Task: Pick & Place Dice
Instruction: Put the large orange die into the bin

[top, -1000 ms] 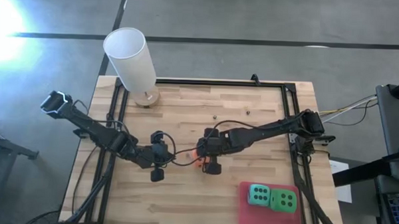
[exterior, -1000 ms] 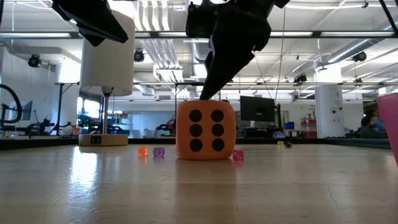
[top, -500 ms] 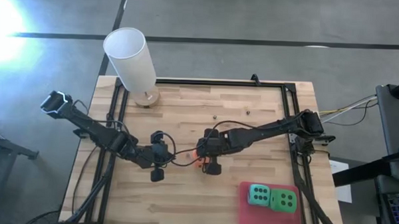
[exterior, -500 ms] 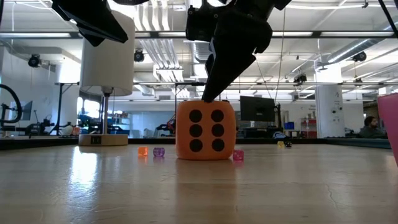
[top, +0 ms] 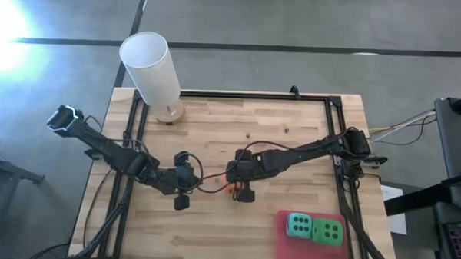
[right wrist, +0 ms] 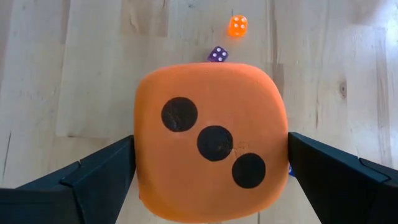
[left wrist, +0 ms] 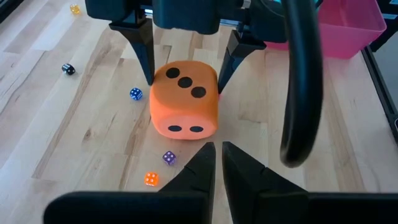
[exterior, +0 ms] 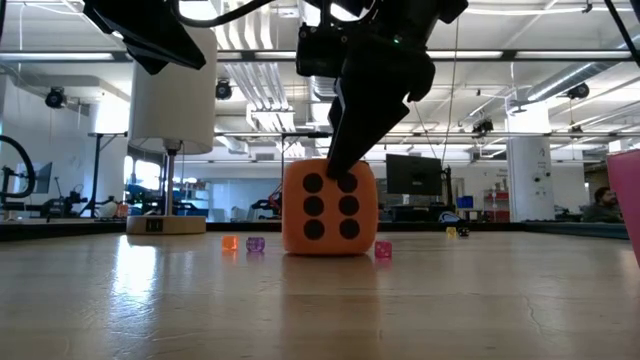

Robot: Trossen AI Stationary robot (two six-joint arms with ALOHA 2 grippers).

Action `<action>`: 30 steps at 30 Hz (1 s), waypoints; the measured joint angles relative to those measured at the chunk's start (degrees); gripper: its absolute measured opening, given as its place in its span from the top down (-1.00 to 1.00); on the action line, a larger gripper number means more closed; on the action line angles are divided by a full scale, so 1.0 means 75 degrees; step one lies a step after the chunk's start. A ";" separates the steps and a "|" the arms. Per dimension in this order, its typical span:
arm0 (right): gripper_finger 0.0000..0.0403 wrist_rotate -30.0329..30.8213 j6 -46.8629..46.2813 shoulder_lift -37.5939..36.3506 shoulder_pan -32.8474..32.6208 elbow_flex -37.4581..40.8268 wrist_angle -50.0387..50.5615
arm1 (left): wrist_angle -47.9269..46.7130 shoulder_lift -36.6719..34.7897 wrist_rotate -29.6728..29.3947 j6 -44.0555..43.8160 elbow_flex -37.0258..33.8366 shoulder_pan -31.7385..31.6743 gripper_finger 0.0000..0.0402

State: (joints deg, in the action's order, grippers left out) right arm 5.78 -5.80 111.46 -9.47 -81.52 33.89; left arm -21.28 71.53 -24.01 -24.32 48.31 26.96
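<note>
Right hand hides most of the orange die from above.

The high camera looks straight down on the whole surface. The low one sits at its level, facing the room. Both wrist cameras look close at the orange die, which all four views share, though barely visible from above.

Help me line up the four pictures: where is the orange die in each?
High view: orange die, mid-table, mostly hidden under the right gripper.
Low view: centre.
Left wrist view: centre.
Right wrist view: fills the middle.
Shared landmark: the right gripper's fingers flanking it.
</note>
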 joint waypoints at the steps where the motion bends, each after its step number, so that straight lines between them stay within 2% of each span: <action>1: -0.96 -0.0007 0.0001 0.0000 0.0000 0.0000 0.0003 | 0.0000 0.0000 0.0002 0.0003 0.0000 0.0000 0.82; 30: -0.96 -0.0215 -0.0029 0.0006 0.0000 0.0023 -0.0026 | 0.0000 0.0000 0.0001 0.0000 0.0000 -0.0001 0.82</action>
State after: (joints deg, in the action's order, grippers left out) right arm 4.16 -6.02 111.50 -9.47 -81.34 33.69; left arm -21.28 71.53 -24.01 -24.32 48.31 26.96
